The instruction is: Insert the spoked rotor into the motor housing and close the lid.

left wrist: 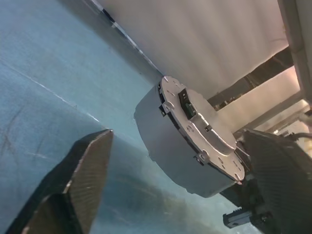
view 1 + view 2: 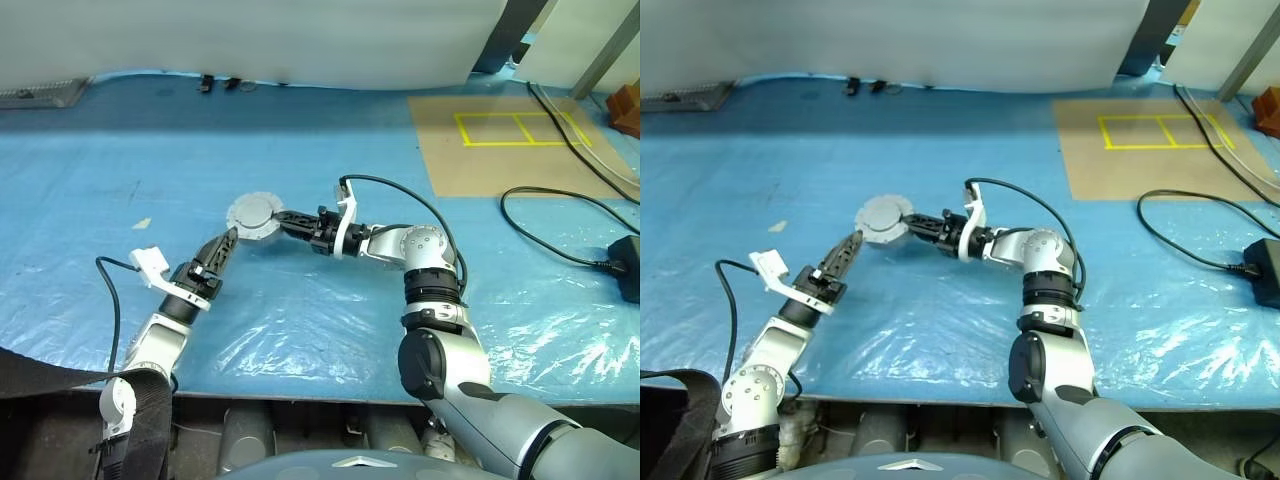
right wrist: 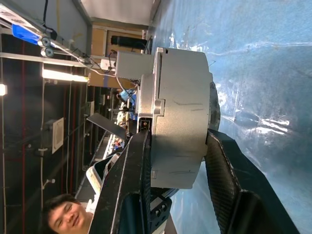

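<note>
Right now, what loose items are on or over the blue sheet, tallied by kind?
Closed motor housing, held in the right claw: 1
Black cables: 2
Black adapter block: 1
Small black items near the far edge: 2
Small scrap on the sheet: 1
Total: 7

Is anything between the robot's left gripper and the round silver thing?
No. Head views show only bare blue table sheet between the open left gripper and the motor housing, held by the right gripper.
</note>
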`<state>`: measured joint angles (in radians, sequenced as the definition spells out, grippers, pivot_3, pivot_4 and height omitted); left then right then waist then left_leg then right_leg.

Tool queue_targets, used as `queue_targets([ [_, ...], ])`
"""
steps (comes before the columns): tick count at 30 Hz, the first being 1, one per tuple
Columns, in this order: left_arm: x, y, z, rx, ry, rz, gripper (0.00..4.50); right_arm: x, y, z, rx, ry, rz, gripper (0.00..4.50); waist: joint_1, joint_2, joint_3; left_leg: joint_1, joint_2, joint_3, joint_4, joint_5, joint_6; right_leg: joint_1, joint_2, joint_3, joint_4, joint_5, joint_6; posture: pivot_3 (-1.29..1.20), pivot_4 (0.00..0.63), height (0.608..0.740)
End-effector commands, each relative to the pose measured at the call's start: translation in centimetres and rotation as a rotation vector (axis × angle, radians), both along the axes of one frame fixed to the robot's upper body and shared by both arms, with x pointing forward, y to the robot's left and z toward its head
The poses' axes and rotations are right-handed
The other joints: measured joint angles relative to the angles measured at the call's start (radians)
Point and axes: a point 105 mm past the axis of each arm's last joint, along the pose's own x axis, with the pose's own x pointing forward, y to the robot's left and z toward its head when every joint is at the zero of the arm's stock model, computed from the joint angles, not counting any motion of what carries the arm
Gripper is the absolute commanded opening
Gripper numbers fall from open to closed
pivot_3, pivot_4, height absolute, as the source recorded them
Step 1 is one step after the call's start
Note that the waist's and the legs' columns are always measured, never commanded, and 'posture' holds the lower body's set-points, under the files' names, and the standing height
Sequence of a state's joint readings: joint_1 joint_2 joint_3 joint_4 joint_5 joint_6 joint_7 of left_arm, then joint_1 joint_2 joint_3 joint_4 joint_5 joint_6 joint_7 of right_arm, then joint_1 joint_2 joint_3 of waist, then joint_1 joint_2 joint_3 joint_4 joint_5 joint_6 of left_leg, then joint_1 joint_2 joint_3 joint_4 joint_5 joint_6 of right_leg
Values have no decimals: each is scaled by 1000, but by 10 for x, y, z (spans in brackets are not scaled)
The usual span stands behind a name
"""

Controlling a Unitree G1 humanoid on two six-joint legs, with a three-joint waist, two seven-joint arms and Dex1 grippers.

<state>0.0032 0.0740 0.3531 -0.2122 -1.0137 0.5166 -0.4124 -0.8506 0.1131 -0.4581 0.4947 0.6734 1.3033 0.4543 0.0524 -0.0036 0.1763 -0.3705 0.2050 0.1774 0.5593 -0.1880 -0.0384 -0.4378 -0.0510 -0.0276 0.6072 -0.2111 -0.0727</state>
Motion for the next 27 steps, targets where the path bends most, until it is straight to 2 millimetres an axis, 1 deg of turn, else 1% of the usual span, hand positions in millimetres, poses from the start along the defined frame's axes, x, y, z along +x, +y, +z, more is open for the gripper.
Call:
queue_targets([
  [1, 0, -3, 13, -72, -24, -32, 4440, -3, 9, 35, 108, -96, 51, 1195, 0, 0, 0, 0, 0, 0, 0, 0, 0, 0, 0, 0, 0, 0, 0, 0, 150, 740],
  [5, 2, -6, 12, -87, -2, -49, 4440, -8, 10, 37, 122, -106, 79, 1195, 0, 0, 0, 0, 0, 0, 0, 0, 0, 0, 1, 0, 0, 0, 0, 0, 150, 740],
  [8, 5, -7, 15, -128, -8, -55, 4440, -12, 12, 39, 129, -114, 100, 1195, 0, 0, 0, 0, 0, 0, 1, 0, 0, 0, 1, 0, 0, 0, 1, 0, 150, 740],
  [14, 10, -17, 17, -184, 11, -91, 4440, -18, 16, 38, 124, -123, 130, 1195, 2, 0, 0, 0, 0, -1, 2, 0, 0, 1, 1, 0, 0, 0, 1, 0, 150, 740],
  [20, 14, -23, 15, -279, 59, -99, 4440, -17, 17, 38, 123, -136, 122, 1195, 2, 0, 0, 0, 0, -1, 2, 0, 0, 1, 1, 0, 1, 2, 4, 0, 150, 740],
  [21, 14, -22, 14, -290, 68, -93, 4082, -16, 17, 38, 123, -138, 120, 1195, 2, 0, 0, 0, 0, -1, 2, 0, 0, 1, 1, 0, 1, 2, 4, 0, 150, 740],
  [22, 14, -22, 14, -297, 71, -93, 3902, -16, 16, 38, 122, -139, 119, 1195, 2, 0, 0, 0, 0, -1, 2, 0, 0, 1, 1, 0, 1, 3, 4, 0, 150, 740],
  [25, 12, -19, 16, -375, 66, -69, 2955, -15, 15, 37, 120, -142, 110, 1195, 1, -1, 0, 0, 0, -1, 3, 0, 0, 1, 1, 0, 1, 3, 4, 0, 150, 740],
  [27, 11, -18, 16, -401, 67, -66, 2734, -14, 15, 37, 118, -145, 109, 1195, 1, -1, 0, 0, 0, -1, 3, 0, 0, 1, 1, 0, 1, 3, 4, 0, 150, 740],
])
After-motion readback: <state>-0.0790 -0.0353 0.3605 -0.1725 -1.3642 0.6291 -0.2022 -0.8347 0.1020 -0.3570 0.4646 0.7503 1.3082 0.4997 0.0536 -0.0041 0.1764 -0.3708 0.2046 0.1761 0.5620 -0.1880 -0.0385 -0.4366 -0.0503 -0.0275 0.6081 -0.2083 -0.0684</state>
